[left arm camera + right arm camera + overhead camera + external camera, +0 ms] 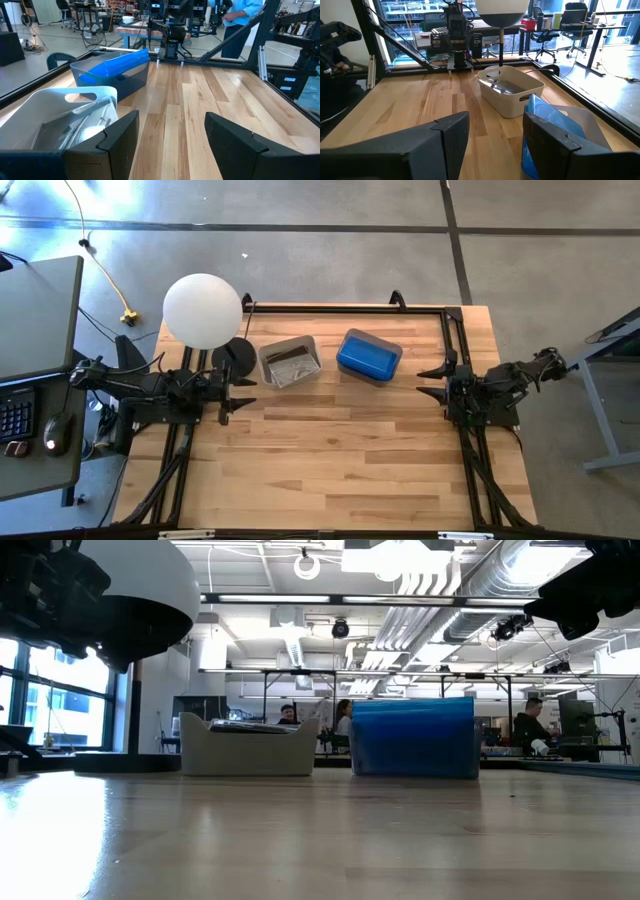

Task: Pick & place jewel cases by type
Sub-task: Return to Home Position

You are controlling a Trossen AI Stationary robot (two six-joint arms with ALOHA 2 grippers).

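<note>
The blue jewel cases lie inside the grey tub, which stands on the far part of the tabletop between the two arms. In the left wrist view the blue jewel cases sit tilted, with one edge above the tub rim. How many there are cannot be told. The clear jewel cases lie in the white tub, just beside the grey tub on the left arm's side; the two tubs are close but not touching. The left gripper hangs above the left edge of the tabletop and points inward. The white tub is near it and off to one side of its line. Its fingers are partly open, with only bare wood showing between them, and they touch nothing. The right gripper hangs above the right edge of the tabletop and faces the left gripper. The grey tub is near it and likewise off to one side. Its fingers are open a little less, hold nothing and touch neither tub. In the low view both tubs rest flat on the tabletop.
</note>
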